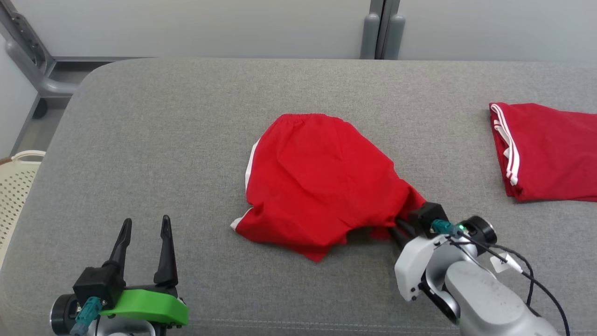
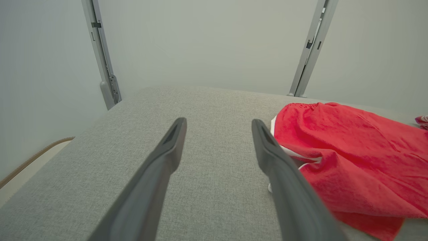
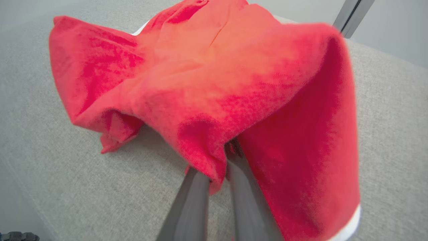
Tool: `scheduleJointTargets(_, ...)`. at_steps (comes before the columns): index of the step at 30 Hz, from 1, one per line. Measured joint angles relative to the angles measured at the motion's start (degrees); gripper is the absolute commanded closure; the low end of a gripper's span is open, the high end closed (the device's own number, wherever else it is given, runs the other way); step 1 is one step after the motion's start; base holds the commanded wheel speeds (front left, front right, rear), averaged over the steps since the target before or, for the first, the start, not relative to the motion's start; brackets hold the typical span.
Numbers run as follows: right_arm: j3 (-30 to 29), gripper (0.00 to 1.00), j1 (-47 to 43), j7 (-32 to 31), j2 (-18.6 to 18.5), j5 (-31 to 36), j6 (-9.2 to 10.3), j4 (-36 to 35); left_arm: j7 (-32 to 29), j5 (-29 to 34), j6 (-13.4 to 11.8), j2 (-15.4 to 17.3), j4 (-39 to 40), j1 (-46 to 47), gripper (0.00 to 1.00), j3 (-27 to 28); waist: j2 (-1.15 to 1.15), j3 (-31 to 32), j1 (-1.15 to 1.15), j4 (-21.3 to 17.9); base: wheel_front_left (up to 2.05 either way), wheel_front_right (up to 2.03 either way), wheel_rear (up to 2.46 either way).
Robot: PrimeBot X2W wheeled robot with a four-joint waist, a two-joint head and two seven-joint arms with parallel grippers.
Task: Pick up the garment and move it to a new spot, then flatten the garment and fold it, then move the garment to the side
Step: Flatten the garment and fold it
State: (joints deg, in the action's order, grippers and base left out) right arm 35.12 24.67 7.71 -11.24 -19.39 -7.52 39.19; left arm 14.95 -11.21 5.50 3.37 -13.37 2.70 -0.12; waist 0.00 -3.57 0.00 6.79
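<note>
The garment (image 1: 317, 177) is a pair of red shorts with white side stripes, lying rumpled in the middle of the grey padded table (image 1: 163, 140). My right gripper (image 1: 397, 227) reaches in at the garment's near right corner, its fingers shut on a bunch of the red cloth (image 3: 217, 83). In the right wrist view the two fingers (image 3: 190, 204) stand close together with fabric pinched between them and draped over their tips. My left gripper (image 1: 145, 224) rests open at the lower left, apart from the garment (image 2: 351, 160), with nothing between its fingers (image 2: 167, 154).
A second red garment (image 1: 545, 149) with white stripes lies folded at the table's right edge. A cream perforated basket (image 1: 18, 186) stands off the table's left side. Grey frame posts (image 1: 382, 28) rise behind the far edge.
</note>
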Motion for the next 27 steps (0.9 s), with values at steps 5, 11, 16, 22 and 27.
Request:
scheduleJointTargets(5,-0.4,1.00,5.4,3.3,-1.0,3.4,0.00,1.4,0.0,0.0,0.1,-0.2,-0.5,0.0,0.00,0.0,0.00,0.2,0.00,-0.2,0.00,0.00,0.00)
scheduleJointTargets(11,2.5,1.00,13.0,4.2,-2.5,5.0,0.00,3.0,0.0,0.0,0.5,-0.3,-1.0,0.6,0.00,-0.7,0.00,0.5,0.00,0.0,0.00,0.00,0.00)
scheduleJointTargets(16,6.1,1.00,20.6,4.5,-3.5,4.2,0.00,6.2,0.0,-0.1,0.6,-0.4,-1.3,1.0,0.00,-1.6,0.00,0.4,0.00,0.8,0.00,0.00,0.00)
scheduleJointTargets(22,11.3,1.00,28.0,3.8,-3.8,1.3,0.00,16.3,0.0,-0.9,0.6,-0.4,-1.7,1.7,0.00,-3.7,0.00,-0.1,0.00,2.9,0.00,0.00,0.00)
scheduleJointTargets(27,14.4,1.00,28.6,2.2,-3.5,-2.3,0.00,23.1,0.0,-1.9,0.6,-0.5,-2.2,2.4,0.00,-5.3,0.00,-0.7,0.00,4.5,0.00,0.00,0.00)
